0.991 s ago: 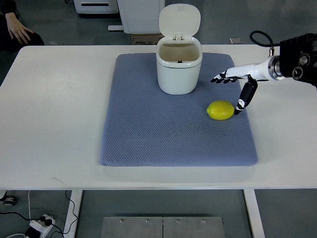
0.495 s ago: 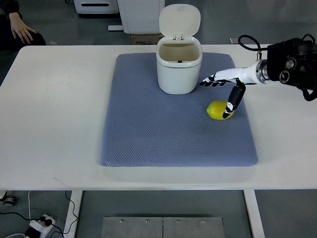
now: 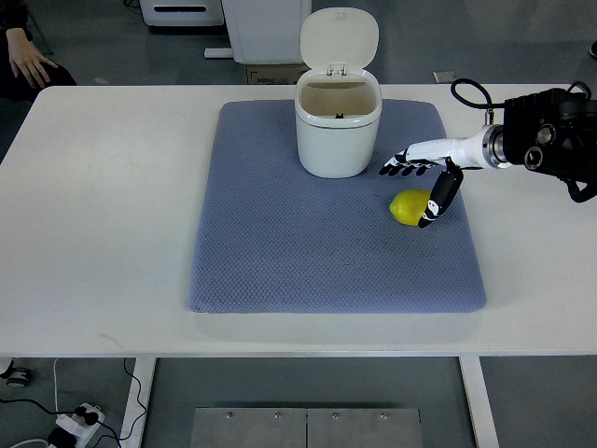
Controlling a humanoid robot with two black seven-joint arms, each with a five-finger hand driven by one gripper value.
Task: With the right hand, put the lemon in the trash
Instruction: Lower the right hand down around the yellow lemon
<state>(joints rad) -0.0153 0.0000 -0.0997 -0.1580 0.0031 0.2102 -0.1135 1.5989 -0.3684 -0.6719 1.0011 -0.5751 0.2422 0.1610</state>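
A yellow lemon [image 3: 407, 207] lies on the blue mat [image 3: 308, 252], right of centre. The white trash bin [image 3: 337, 128] stands at the mat's back with its lid flipped up, so the inside is exposed. My right hand [image 3: 420, 182] reaches in from the right edge and hovers right over the lemon. Its fingers [image 3: 401, 167] are spread toward the bin while the thumb [image 3: 437, 200] hangs down against the lemon's right side. The hand holds nothing. The left arm is out of view.
The mat lies on a white table [image 3: 93, 205]. A person's hand [image 3: 28, 61] shows at the far left corner, beyond the table. Cabinets and a cardboard box stand on the floor behind the bin.
My right hand has moved left from beside the lemon to over it, then dropped a little lower. The thumb now touches the lemon's right side. The lemon has not moved.
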